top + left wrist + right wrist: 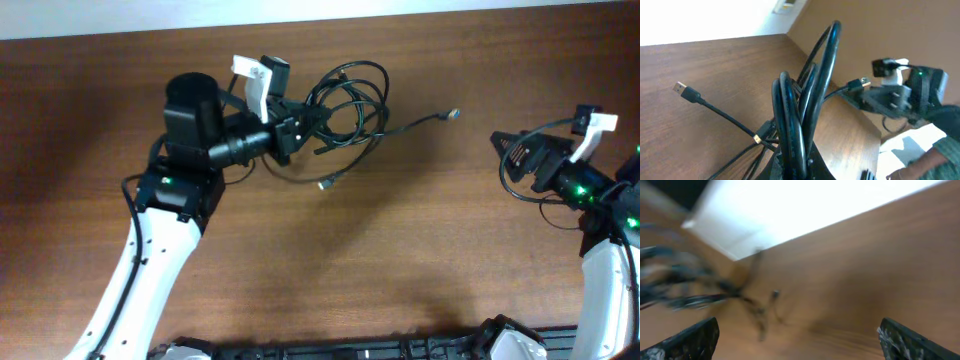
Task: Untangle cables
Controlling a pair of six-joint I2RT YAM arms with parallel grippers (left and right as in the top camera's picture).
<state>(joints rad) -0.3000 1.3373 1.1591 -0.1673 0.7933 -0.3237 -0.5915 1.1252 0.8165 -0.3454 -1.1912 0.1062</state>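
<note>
A tangle of black cables (pixel 350 100) hangs looped above the wooden table at the back centre. One end with a metal plug (pixel 453 114) trails to the right, another (pixel 325 184) to the front. My left gripper (pixel 293 130) is shut on the left side of the loops. In the left wrist view the loops (pixel 800 105) rise upright out of the jaws (pixel 795 167), with a USB plug (pixel 682 90) at the left. My right gripper (pixel 503 148) is open and empty, well right of the cables. Its view is blurred, and the cables (pixel 700 292) show at the left.
The table's far edge (pixel 400 14) meets a white surface behind the cables. Bare wood (pixel 420 240) lies between the two arms and towards the front. The right arm (pixel 900 95) shows in the left wrist view.
</note>
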